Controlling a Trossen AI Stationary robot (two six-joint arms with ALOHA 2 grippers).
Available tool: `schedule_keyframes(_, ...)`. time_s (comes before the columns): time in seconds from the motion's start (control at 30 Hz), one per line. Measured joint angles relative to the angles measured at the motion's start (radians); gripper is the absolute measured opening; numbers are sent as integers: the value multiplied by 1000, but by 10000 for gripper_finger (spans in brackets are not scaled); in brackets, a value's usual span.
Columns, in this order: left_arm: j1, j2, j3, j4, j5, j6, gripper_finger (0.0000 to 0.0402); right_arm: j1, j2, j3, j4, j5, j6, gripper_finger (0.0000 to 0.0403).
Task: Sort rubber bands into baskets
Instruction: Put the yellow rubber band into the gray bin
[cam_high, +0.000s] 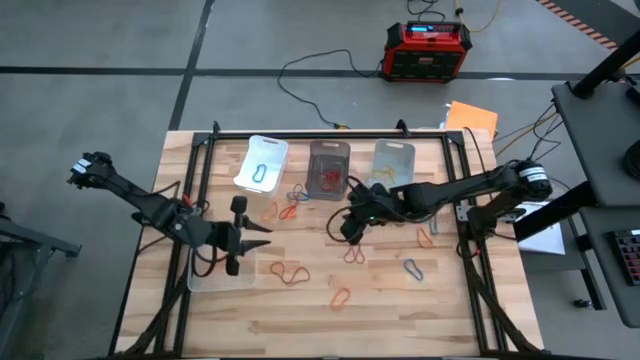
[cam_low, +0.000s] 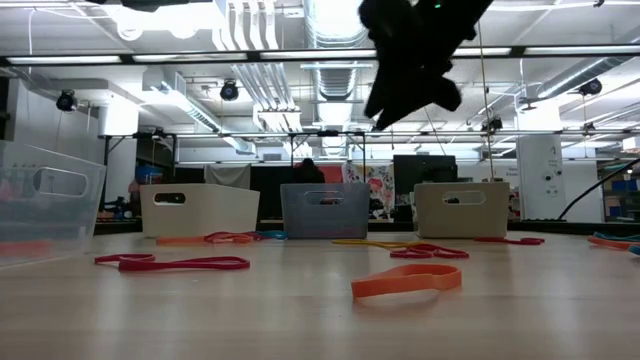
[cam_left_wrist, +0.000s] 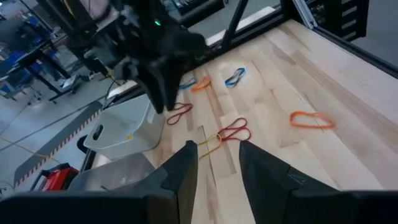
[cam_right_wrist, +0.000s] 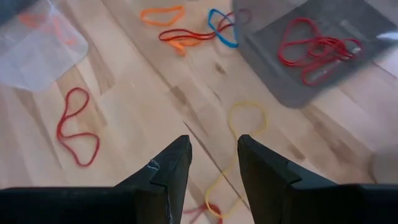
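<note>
Rubber bands lie scattered on the wooden table: a yellow one, red ones, orange ones and blue ones. Along the far edge stand the white basket, the dark basket with red bands inside, and a clear basket. A second clear basket stands near left. My right gripper hovers open above the yellow band, clear of it. My left gripper is open and bare beside the near-left clear basket.
A black metal frame borders the table's left, far and right sides. A red-and-black box with cables sits on the floor beyond the far edge. Bare wood lies along the table's near edge.
</note>
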Motion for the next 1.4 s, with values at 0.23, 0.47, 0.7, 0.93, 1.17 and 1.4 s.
schedule_keyframes(0.23,2,-7,0,-1,-20,-2,103,-2,163,149,-170,-10,-41,128)
schedule_keyframes(0.47,2,-7,0,-7,-104,-33,103,-3,312,297,-365,-10,-30,128)
schedule_keyframes(0.7,3,-7,0,-10,-105,-45,103,-8,413,343,-399,-11,-60,164)
schedule_keyframes(0.93,3,-4,-1,-11,-105,-56,103,-49,457,339,-370,-72,-152,205)
schedule_keyframes(1.17,3,8,-1,-20,-105,-86,103,-91,484,332,-310,-111,-222,207)
schedule_keyframes(1.4,3,19,-1,-21,-105,-88,103,-111,484,303,-263,-116,-222,203)
